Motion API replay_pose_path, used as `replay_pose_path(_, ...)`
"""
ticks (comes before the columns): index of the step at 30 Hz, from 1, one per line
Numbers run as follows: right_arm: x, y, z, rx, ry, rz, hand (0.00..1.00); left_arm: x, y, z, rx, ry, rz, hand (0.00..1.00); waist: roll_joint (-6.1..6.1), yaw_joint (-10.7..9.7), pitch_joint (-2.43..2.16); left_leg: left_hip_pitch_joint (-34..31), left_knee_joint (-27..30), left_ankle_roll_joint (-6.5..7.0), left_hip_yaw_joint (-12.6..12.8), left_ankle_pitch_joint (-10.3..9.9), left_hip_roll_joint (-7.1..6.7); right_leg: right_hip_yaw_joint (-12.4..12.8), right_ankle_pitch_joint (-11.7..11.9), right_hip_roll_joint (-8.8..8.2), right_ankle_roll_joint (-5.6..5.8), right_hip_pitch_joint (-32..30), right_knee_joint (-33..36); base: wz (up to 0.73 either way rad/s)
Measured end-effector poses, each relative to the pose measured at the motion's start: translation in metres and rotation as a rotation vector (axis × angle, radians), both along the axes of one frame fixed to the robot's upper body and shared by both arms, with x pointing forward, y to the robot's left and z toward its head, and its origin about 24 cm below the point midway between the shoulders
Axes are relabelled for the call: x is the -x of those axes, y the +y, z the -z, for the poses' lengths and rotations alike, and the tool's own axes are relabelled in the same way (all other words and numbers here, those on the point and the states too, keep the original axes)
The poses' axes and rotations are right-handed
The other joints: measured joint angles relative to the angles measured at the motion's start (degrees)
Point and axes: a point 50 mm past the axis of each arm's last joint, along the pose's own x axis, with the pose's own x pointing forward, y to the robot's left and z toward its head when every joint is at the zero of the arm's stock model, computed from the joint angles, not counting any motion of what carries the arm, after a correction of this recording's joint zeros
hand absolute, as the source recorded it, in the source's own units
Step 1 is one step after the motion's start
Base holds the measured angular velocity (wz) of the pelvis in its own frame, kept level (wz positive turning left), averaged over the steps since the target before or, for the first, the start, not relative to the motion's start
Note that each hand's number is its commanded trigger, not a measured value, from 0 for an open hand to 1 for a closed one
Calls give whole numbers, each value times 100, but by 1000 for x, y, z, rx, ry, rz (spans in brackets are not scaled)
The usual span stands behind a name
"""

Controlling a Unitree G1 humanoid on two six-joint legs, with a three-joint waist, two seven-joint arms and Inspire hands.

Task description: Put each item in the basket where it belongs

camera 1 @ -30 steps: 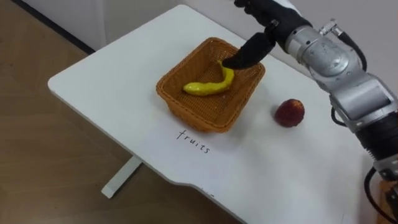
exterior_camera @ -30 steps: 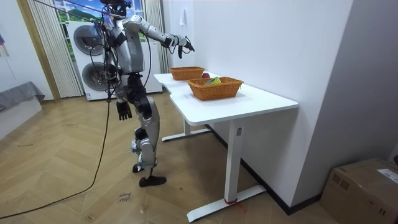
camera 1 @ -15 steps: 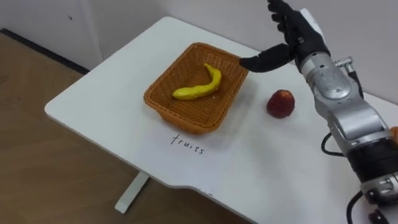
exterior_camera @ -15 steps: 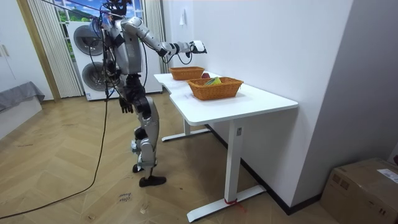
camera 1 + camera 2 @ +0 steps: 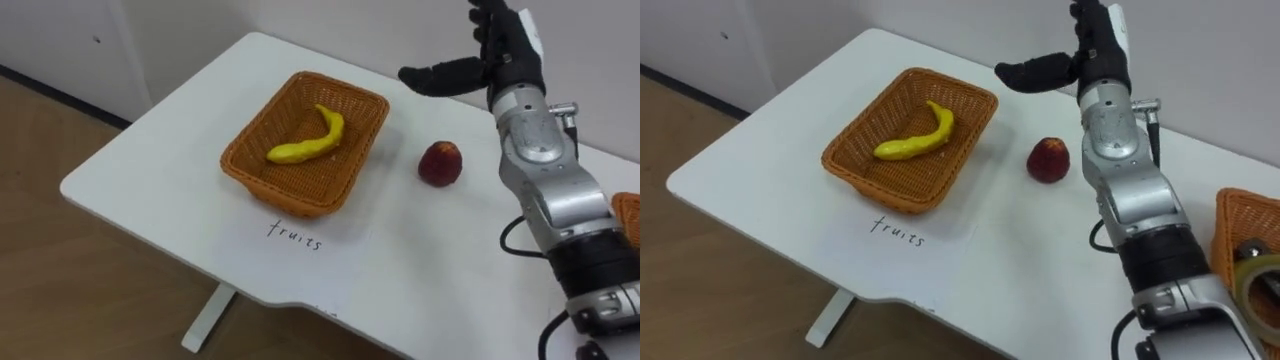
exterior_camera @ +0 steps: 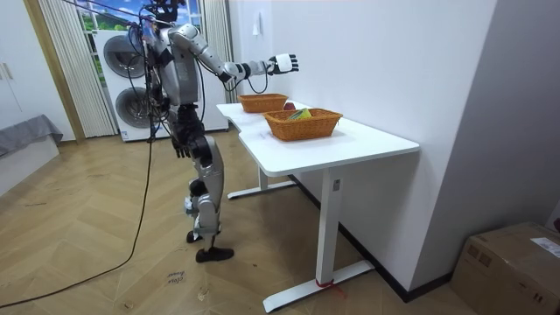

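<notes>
Starting at the near edge, the white worktop lay bare around a handwritten label. At the right, a second basket was cut off, its contents hard to make out. Farther in, the banana lay inside the fruit basket; the apple sat apart on its right. Beyond, the right hand hung high, spread wide and empty, having moved away to the right from above the basket since a second ago. The left hand hung by the hip, its state unreadable.
</notes>
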Motion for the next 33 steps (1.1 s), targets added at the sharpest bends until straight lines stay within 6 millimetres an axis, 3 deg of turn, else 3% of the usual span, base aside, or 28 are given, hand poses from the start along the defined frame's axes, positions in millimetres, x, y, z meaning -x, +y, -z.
replay_pose_path(2, 5, -4, 11, 0, 31, 11, 0, 5, -1, 0, 2, 10, -8, 0, 6, -26, -23, -10, 7, 1, -9, 0, -5, -4, 0, -1, 0, 4, -1, 2)
replay_pose_path(8, 8, -9, 17, -23, 46, 42, 0, 11, -4, 2, 12, 25, -18, 0, 41, -136, -6, -75, 20, -3, -9, 7, -15, -2, -8, -11, 0, -51, -13, 0)
replay_pose_path(15, 8, -15, 17, -58, 42, 94, 0, 12, -4, 2, 12, 31, -19, 0, -60, -214, -59, -66, 1, 1, 5, 21, -30, -15, -71, -9, 16, -34, -20, 2)
replay_pose_path(18, 8, -18, 23, -62, 64, 105, 0, 12, -4, 3, 11, 33, -20, 0, -87, -236, -46, -61, -13, 3, 6, 19, -32, -43, -73, -8, 20, -26, -12, 5)
replay_pose_path(19, 8, -21, 28, -60, 88, 118, 0, 12, -3, 3, 9, 35, -20, 0, -97, -236, -13, -63, -16, 4, 4, 19, -32, -56, -74, -10, 22, -25, -9, 4)
replay_pose_path(22, 9, -26, 41, -77, 141, 142, 0, 16, -4, 3, 11, 47, -21, 0, -111, -230, 14, -89, -13, 5, -26, 16, -33, -51, -75, -16, 23, -50, -10, 0)
replay_pose_path(33, 12, -34, 53, -76, 201, 162, 0, 19, -7, 6, 29, 78, -6, 0, -77, -279, 18, -285, -10, 8, 2, 24, -34, -50, -74, -2, 22, -266, -3, 0)
